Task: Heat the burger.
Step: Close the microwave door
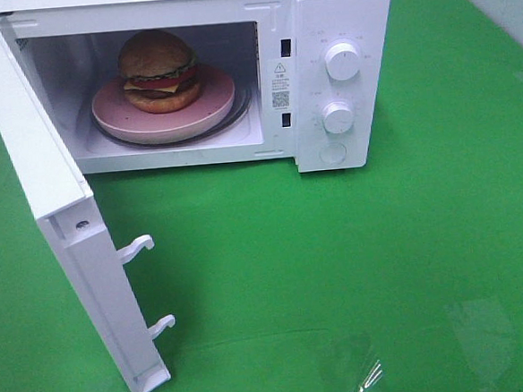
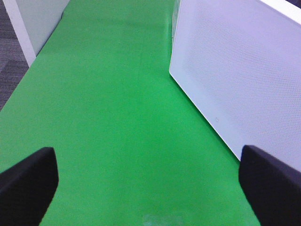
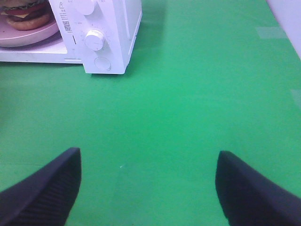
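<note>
Inside the microwave (image 1: 366,27), which stands at the back of the green worktop (image 1: 356,261), you have the burger (image 1: 159,73) resting on a round pink plate (image 1: 215,109). The bun's dome sits upright, with cheese, tomato and lettuce showing at the edges above the plate.

The microwave door (image 1: 54,175) is swung wide open, hinged on the left of the cavity and reaching towards the near edge of the worktop. Two white latch hooks, an upper hook (image 1: 137,249) and a lower hook (image 1: 161,326), jut from its free edge. To the right of the cavity, the control panel carries an upper knob (image 1: 343,61), a lower knob (image 1: 338,117) and a round button (image 1: 332,152) beneath them.

Your left end effector (image 2: 148,188) is spread wide, its two dark fingers at opposite sides of the wrist view with only green worktop between them. Just beside it rises a white perforated panel (image 2: 235,70), which seems to be the outer face of the open door, though the view is too tight to be sure.

Your right end effector (image 3: 150,188) is likewise spread wide over bare green. It faces the microwave's control side from well apart, with the lower part of the burger and the plate visible at the corner of that view.
</note>
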### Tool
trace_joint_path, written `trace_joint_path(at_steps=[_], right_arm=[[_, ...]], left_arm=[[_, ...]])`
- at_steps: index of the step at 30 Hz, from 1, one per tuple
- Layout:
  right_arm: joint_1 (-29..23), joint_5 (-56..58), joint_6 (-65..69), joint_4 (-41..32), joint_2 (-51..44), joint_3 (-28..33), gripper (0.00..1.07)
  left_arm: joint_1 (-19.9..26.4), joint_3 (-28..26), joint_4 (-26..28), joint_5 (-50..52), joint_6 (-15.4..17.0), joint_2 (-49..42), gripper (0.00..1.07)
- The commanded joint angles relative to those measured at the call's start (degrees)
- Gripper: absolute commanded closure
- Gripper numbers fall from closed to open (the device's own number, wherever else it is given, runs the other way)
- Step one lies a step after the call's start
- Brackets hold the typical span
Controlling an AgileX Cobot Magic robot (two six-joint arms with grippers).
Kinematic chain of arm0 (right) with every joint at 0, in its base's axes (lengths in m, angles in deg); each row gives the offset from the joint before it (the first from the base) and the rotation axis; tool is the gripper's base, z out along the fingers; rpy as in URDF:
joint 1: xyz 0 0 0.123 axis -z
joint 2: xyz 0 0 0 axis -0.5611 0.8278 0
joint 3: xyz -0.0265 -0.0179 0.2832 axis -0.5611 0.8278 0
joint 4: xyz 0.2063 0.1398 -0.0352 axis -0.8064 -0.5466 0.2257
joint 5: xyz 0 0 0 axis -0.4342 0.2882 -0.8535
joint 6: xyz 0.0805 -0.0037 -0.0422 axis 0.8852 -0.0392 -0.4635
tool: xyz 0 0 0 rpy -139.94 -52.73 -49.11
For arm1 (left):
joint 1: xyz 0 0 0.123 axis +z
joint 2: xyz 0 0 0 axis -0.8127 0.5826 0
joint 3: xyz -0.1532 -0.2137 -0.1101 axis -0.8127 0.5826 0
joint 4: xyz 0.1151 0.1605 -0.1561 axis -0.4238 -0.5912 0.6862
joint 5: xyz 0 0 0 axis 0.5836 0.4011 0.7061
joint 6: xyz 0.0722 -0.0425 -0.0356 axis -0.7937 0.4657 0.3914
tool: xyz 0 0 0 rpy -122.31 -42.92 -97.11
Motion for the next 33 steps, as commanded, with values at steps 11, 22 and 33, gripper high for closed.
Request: trace_joint_path(at_steps=[11,22,33], right_arm=[[0.34,-0.52,0.11,0.0,-1.43,0.11,0.32],[0.34,-0.52,0.11,0.0,-1.43,0.11,0.32],[0.34,-0.52,0.11,0.0,-1.43,0.11,0.32]], left_arm=[[0.11,0.11,0.06,0.0,0.0,-0.74,0.1],[0.11,0.11,0.06,0.0,0.0,-0.74,0.1],[0.11,0.11,0.06,0.0,0.0,-0.74,0.1]])
